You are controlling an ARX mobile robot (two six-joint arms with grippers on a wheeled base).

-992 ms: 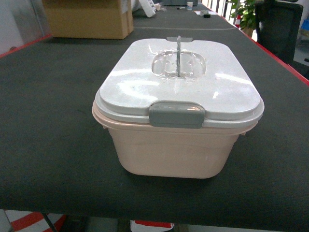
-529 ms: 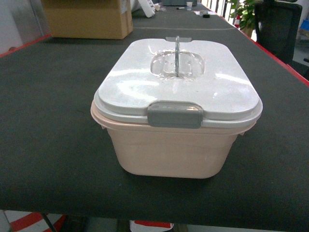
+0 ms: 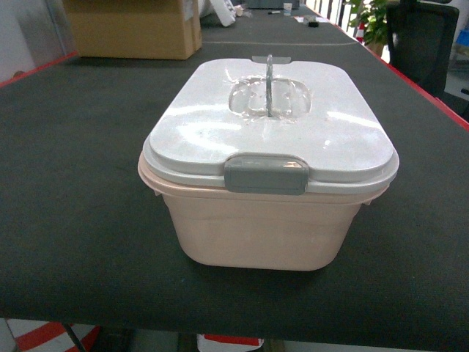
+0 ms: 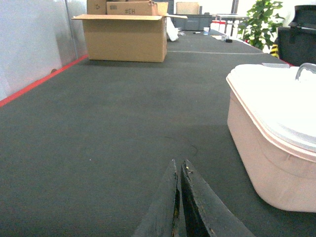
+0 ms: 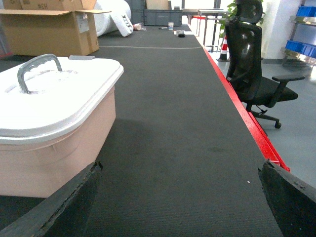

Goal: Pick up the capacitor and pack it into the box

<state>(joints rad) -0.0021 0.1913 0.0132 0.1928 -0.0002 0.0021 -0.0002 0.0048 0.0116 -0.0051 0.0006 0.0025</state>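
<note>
Box (image 3: 267, 220) at table (image 3: 73, 183) centre, white lid (image 3: 271, 125) clipped on, handle (image 5: 37, 69) upright. Left gripper (image 4: 178, 207) low beside it, fingers pressed together, holding nothing. Right gripper (image 5: 180, 197) spread wide, empty, box to its left.

Warehouse-ish workshop: cartons (image 4: 123, 37), crates (image 5: 301, 47)
</note>
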